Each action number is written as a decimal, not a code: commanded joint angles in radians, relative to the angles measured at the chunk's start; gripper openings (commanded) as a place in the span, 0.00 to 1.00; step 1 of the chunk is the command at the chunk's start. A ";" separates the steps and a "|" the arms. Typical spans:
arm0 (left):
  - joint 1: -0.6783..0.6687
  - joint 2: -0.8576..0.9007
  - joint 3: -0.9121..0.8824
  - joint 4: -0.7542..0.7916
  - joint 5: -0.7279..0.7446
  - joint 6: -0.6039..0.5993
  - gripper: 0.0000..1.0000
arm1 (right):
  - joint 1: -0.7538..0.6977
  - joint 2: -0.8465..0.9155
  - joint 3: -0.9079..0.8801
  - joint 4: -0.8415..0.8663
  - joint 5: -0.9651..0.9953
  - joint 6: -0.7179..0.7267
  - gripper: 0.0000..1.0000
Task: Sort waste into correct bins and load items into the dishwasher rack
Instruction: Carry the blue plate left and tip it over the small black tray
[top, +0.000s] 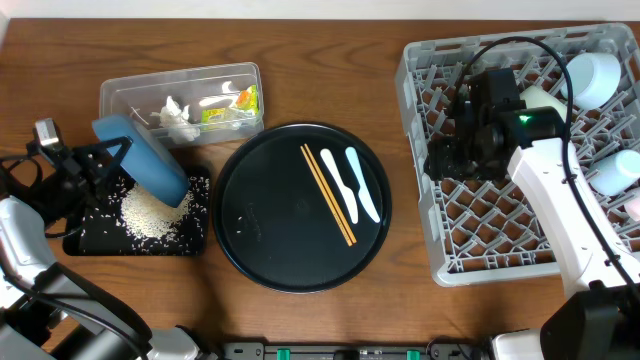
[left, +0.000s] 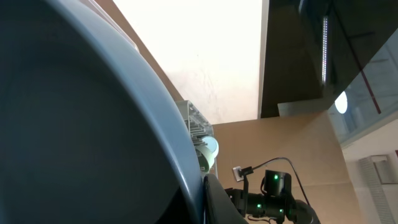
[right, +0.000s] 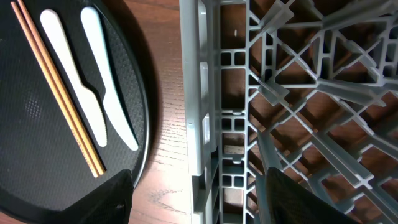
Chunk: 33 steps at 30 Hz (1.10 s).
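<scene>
Over black tray (top: 92, 243), tilted blue plate (top: 140, 160).

- The overhead camera looks straight down from high above the brown wooden table (top: 300, 60). It takes in the full width, from the dark blue round plate (top: 140, 158) at left to the large grey plastic lattice rack (top: 500, 215) at right.
- The left wrist camera sits very close to that plate (left: 62, 124), which fills its left half. It faces up and across, with the rack (left: 196, 124) and the right arm (left: 273, 199) small and far off.
- The right wrist camera looks straight down from nearby onto the rack's left wall (right: 211, 112).
- Overhead and right wrist views share the round black tray (top: 270, 230) (right: 37, 112), the two orange chopsticks (top: 328, 195) (right: 59, 93) and the two white plastic utensils (top: 352, 185) (right: 99, 87).
</scene>
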 joint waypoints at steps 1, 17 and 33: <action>0.002 -0.001 -0.004 -0.004 0.051 -0.003 0.06 | 0.004 0.002 -0.002 -0.001 0.003 0.003 0.65; 0.008 -0.013 0.000 -0.042 0.037 0.003 0.06 | 0.004 0.002 -0.002 -0.005 0.003 0.003 0.65; 0.001 -0.033 0.010 -0.100 0.024 0.059 0.06 | 0.004 0.002 -0.002 -0.004 0.011 -0.002 0.65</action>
